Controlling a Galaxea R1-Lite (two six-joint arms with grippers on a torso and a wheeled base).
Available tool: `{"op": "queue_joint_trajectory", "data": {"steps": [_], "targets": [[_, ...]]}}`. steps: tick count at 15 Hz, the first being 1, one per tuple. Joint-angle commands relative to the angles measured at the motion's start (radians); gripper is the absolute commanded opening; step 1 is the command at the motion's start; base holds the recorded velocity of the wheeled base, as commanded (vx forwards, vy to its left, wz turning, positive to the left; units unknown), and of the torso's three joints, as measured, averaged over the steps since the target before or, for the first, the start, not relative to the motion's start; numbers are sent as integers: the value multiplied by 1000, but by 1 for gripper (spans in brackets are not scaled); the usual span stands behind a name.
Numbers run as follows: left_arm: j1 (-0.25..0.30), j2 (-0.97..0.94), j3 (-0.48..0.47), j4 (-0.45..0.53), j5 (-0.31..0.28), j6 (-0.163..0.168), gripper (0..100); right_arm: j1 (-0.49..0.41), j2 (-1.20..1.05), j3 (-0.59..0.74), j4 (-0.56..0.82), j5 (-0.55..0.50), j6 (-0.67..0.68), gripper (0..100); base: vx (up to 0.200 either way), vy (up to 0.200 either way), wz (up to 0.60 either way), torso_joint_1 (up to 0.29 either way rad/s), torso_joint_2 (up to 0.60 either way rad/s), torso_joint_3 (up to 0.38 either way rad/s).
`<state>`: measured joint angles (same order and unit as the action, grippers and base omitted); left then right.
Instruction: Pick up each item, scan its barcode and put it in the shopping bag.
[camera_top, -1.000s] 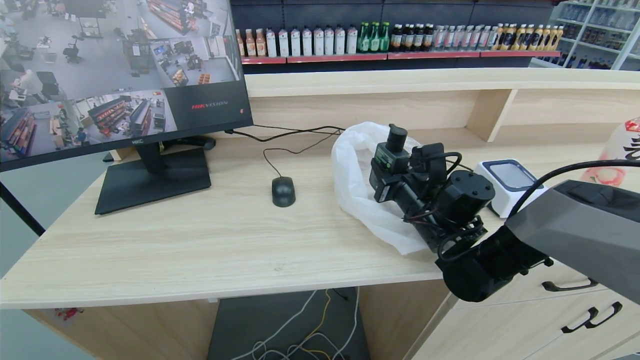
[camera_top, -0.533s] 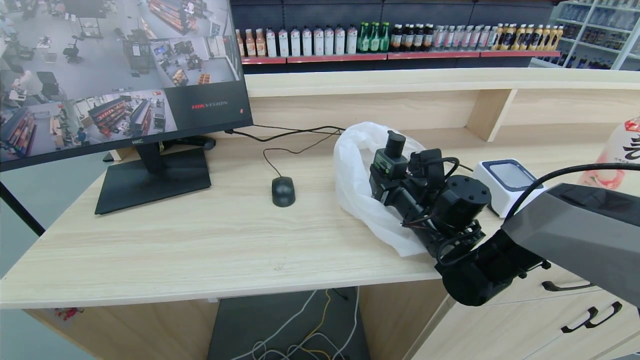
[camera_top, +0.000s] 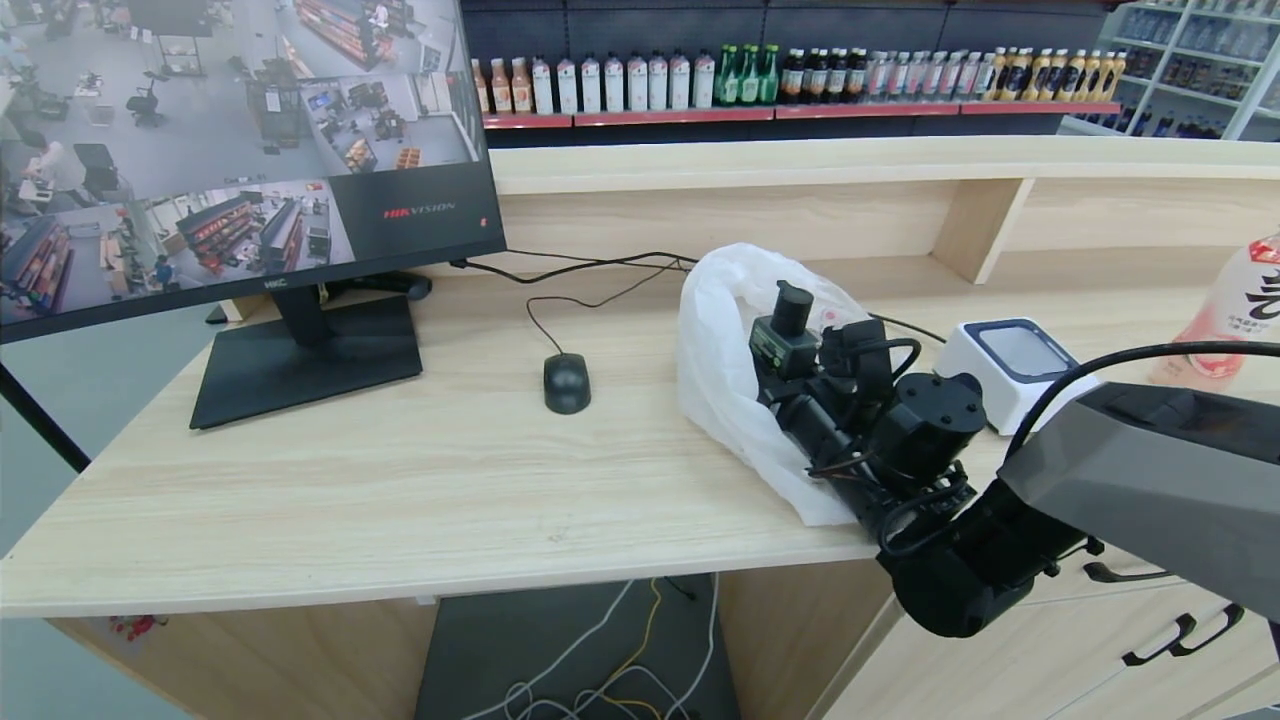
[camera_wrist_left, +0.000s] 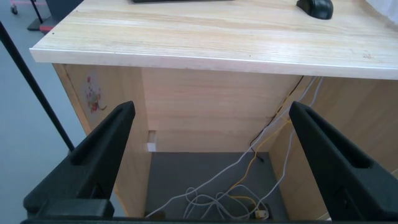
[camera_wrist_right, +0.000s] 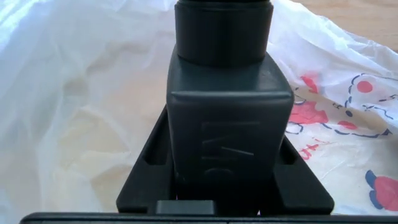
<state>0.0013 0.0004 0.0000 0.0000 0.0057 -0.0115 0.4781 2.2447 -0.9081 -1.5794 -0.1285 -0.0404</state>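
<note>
Bottle (camera_wrist_right: 229, 124) in right tool (camera_wrist_right: 227, 183), inside bag (camera_wrist_right: 81, 124)

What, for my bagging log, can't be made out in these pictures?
Shopping bag contents: in the head view the right arm covers its mouth; in the right wrist view a dark block stands before the lens.
The dark block itself: held item or part of the arm, too close to tell.
Pink bottle: its top is cut off by the head view's right edge; no barcode can be made out.
</note>
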Motion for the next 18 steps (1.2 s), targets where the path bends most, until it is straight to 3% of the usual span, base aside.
{"op": "queue_joint_trajectory", "data": {"steps": [1, 3, 4, 18], "targets": [[0, 0, 0, 0, 0, -1, 100, 1, 15, 17, 9, 0, 1, 0, 0, 0, 0, 0, 0, 0], [0, 0, 0, 0, 0, 1, 100, 1, 16, 23, 9, 1, 1, 0, 0, 0, 0, 0, 0, 0], [0, 0, 0, 0, 0, 1, 100, -1, 15, 25, 9, 1, 1, 100, 0, 0, 0, 0, 0, 0], [0, 0, 0, 0, 0, -1, 100, -1, -34, 25, 9, 0, -6, 100, 0, 0, 0, 0, 0, 0]]}}
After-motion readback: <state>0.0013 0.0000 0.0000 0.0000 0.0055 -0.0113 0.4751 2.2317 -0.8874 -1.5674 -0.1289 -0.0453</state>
